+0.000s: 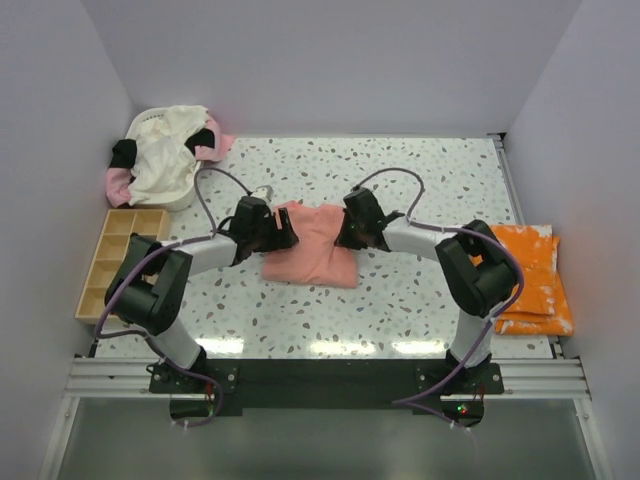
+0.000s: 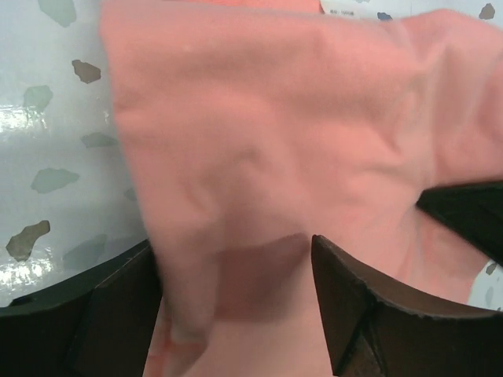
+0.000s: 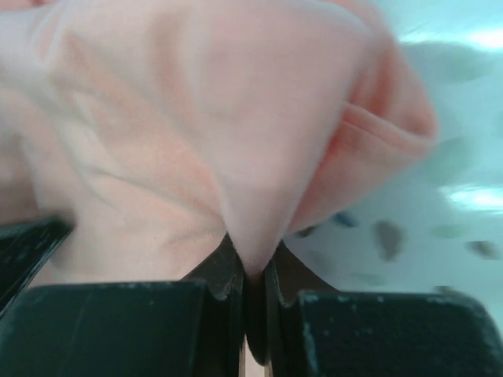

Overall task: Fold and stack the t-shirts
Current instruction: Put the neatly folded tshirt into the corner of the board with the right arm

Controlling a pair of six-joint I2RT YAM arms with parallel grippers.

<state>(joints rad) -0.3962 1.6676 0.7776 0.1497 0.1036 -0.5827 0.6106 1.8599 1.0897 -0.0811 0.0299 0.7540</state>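
Note:
A salmon-pink t-shirt [image 1: 312, 252] lies partly folded at the table's middle, with both grippers at its left and right edges. My left gripper [image 1: 272, 232] is at the middle of the shirt's left side. In the left wrist view its dark fingers [image 2: 369, 306] stand wide apart, and the pink cloth [image 2: 267, 157] lies loose between and over them. My right gripper [image 1: 352, 232] is at the middle of the shirt's right side. Its jaws [image 3: 253, 271] are shut on a pinched fold of the pink cloth [image 3: 196, 118]. A folded orange t-shirt with white splotches [image 1: 532, 275] lies at the table's right edge.
A white basket [image 1: 180, 200] at the back left holds cream [image 1: 170, 150] and pink [image 1: 118, 183] shirts. A yellow compartment tray [image 1: 120, 258] sits along the left edge. The speckled table [image 1: 420, 290] has walls on three sides.

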